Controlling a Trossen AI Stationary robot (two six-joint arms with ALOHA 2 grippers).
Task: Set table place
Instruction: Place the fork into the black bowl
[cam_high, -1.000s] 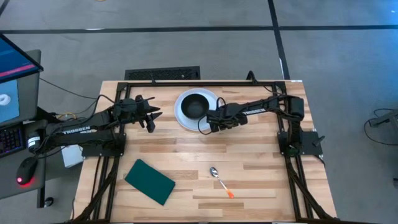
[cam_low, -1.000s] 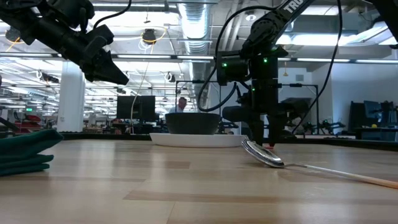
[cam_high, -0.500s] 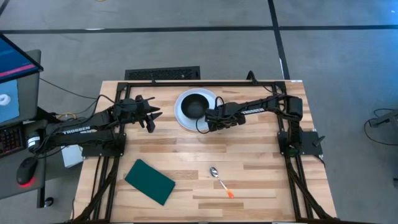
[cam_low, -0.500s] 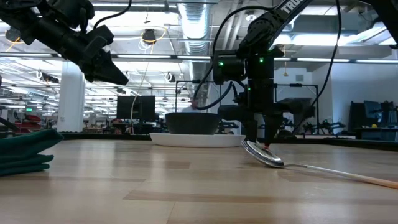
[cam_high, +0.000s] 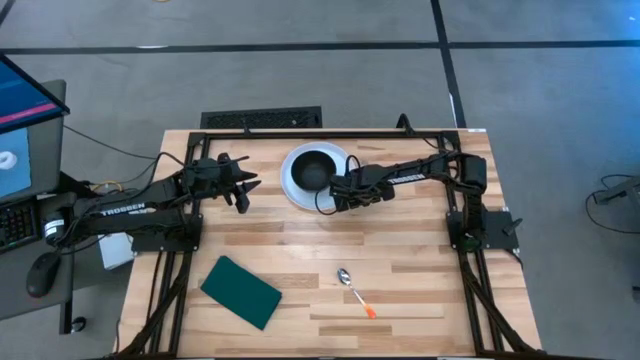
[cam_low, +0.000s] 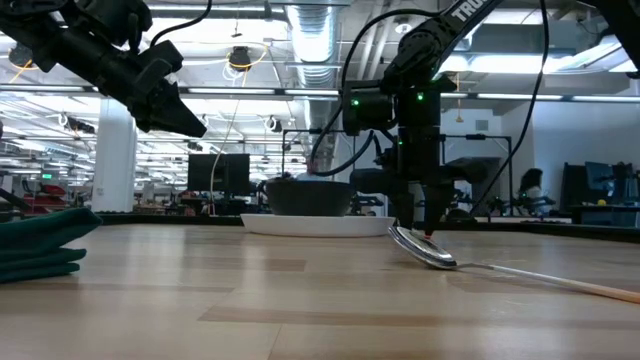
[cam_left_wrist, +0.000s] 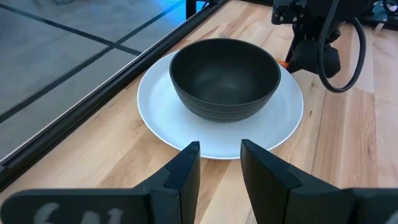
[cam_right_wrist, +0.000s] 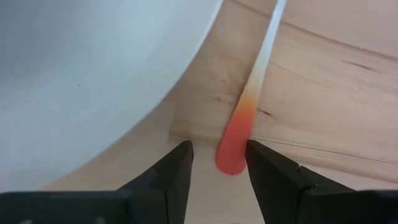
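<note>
Having edged slightly left and settled, the right pincer (cam_right_wrist: 217, 155) stands open astride an orange-tipped handle (cam_right_wrist: 235, 146) just right of the plate (cam_high: 290, 180) at the counter's (cam_high: 400, 250) far side, likely ready to grip, while the open left pincer (cam_high: 243, 192) waits.

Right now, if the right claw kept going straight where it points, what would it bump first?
Probably the orange handle tip on the table beside the white plate; it lies inside the open right claw. The left claw waits across the plate.
</note>
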